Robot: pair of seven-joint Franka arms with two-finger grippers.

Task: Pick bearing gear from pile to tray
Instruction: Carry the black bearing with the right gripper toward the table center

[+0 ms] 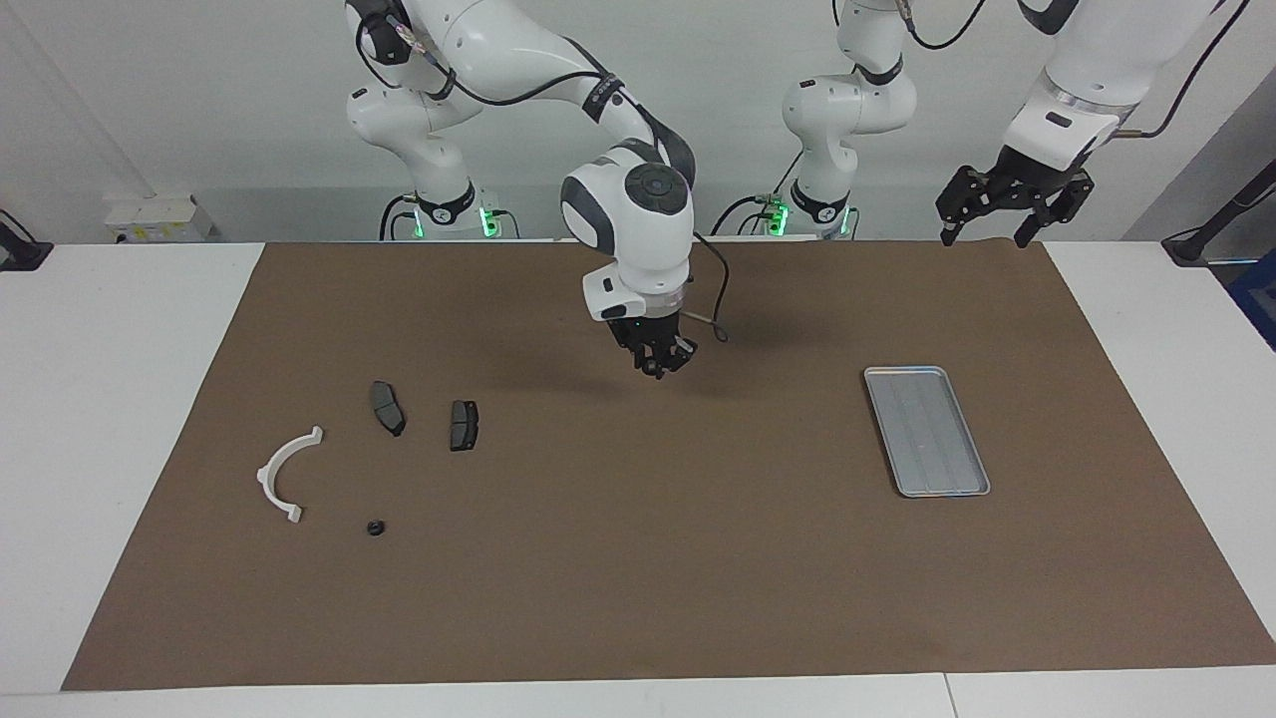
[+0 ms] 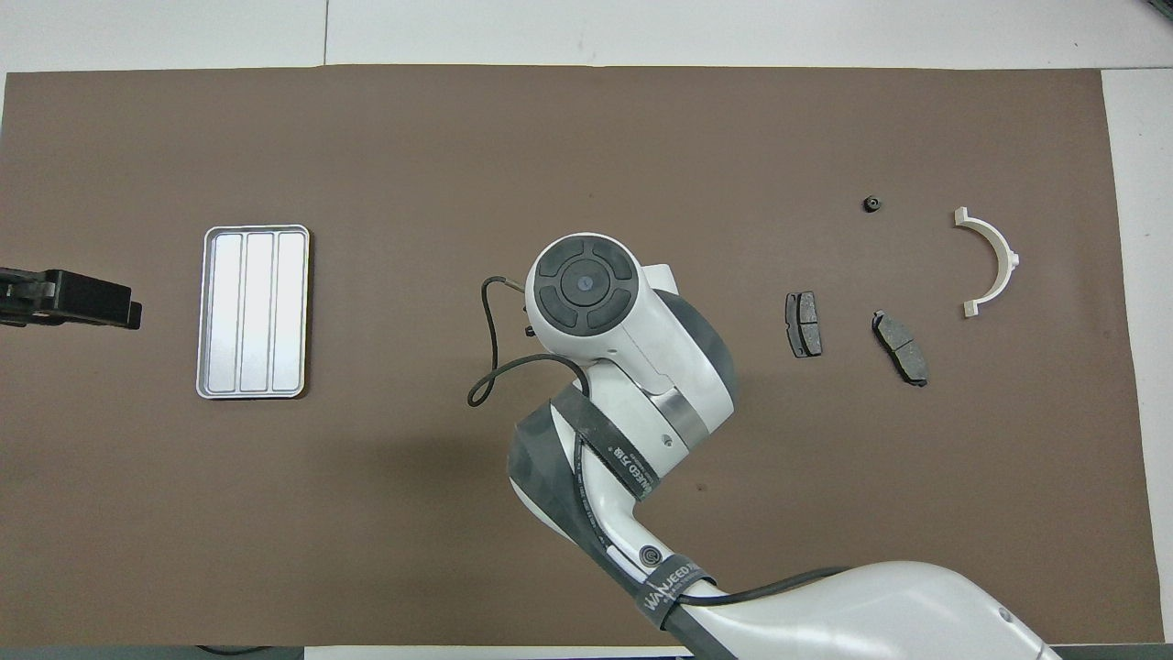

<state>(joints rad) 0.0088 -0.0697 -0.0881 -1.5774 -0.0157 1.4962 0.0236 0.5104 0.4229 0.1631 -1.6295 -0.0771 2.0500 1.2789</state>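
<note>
- Bearing gear: a small dark round piece sits at the tips of the right gripper, up in the air over the middle of the mat, between pile and tray. I judge it to be the gear, in transit.
- Right gripper's fingers are drawn close together on that piece, pointing down. Held that way, it can be lowered flat into the tray.
- Left gripper: fingers spread, holding nothing. It waits raised over the mat, at the left arm's end, clear of the carrying route.
- Tray: flat on the mat toward the left arm's end, nothing in it. Delivery is not yet made.
- Pile, toward the right arm's end and well apart from the tray: two plates side by side, not touching.
- Bracket: farther out, lying flat.
- Round piece: farthest, near the bracket's end, alone. It is possibly a second gear to fetch.
</note>
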